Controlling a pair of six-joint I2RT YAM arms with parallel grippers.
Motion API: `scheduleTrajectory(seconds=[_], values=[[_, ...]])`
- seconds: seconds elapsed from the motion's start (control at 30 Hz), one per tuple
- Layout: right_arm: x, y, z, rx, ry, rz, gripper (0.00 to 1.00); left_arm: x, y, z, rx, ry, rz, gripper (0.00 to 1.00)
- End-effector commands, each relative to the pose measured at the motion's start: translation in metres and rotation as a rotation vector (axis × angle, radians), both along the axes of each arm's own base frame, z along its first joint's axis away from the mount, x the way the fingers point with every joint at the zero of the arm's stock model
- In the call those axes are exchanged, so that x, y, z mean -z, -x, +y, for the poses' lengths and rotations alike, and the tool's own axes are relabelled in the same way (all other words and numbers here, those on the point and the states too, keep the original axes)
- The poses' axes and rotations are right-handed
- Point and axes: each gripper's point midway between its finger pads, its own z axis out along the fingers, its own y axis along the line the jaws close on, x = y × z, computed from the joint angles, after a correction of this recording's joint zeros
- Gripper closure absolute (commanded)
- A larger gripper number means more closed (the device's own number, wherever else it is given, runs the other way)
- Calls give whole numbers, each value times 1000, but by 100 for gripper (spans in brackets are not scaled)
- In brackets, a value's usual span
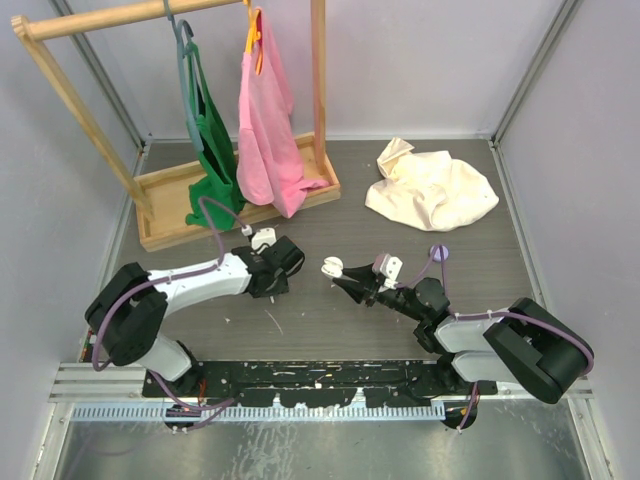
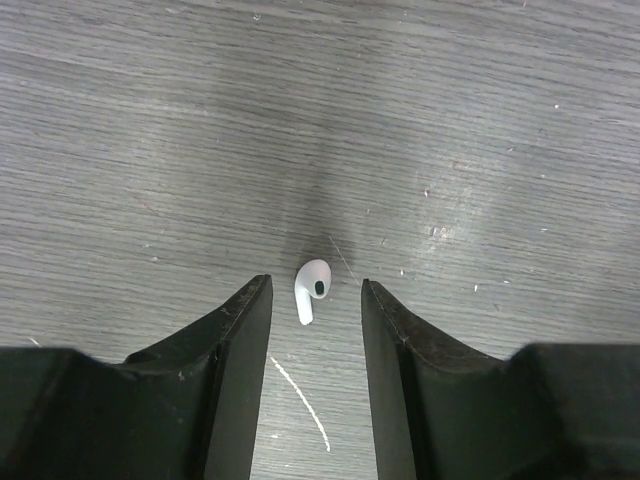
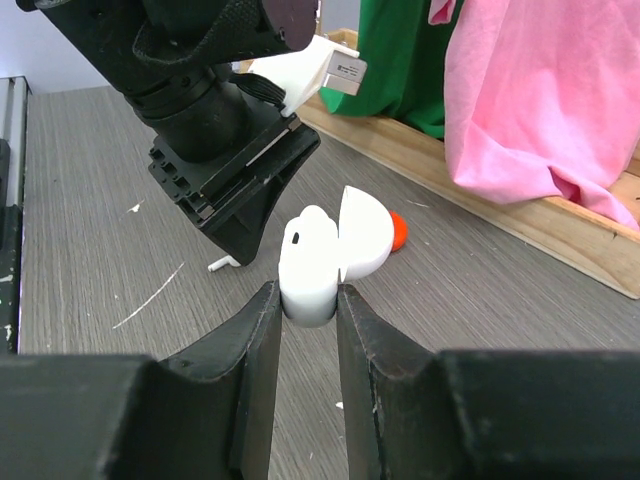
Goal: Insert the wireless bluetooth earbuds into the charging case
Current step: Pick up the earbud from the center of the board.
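A white earbud [image 2: 312,288] lies on the grey table, stem toward the camera. My left gripper [image 2: 315,290] stands open around it, a finger on each side, neither touching it. In the top view the left gripper [image 1: 275,283] points down and hides the earbud. My right gripper [image 3: 305,295] is shut on the white charging case [image 3: 310,262], held above the table with its lid open. The same case [image 1: 332,266] shows just right of the left gripper. The earbud's stem [image 3: 222,264] peeks out under the left gripper's fingers [image 3: 245,215]. A small red bit [image 3: 398,232] lies behind the case.
A wooden rack [image 1: 235,195] with a green garment [image 1: 212,150] and a pink garment [image 1: 265,125] stands at the back left. A cream cloth [image 1: 430,185] lies at the back right. A lilac round disc [image 1: 439,252] sits by the right arm.
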Motion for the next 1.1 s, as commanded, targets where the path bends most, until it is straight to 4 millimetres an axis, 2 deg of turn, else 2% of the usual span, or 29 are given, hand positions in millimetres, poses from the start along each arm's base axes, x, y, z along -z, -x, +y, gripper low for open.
scheduleTrajectory(seconds=[0.0, 0.37, 1.07], values=[[-23, -3, 1, 9, -48, -59, 91, -11, -14, 1, -8, -40, -38, 58], [-21, -4, 2, 11, -42, -49, 91, 1, -12, -1, 33, -40, 67, 60], [-22, -4, 2, 8, -41, -48, 91, 19, -8, -1, 55, -35, 154, 74]])
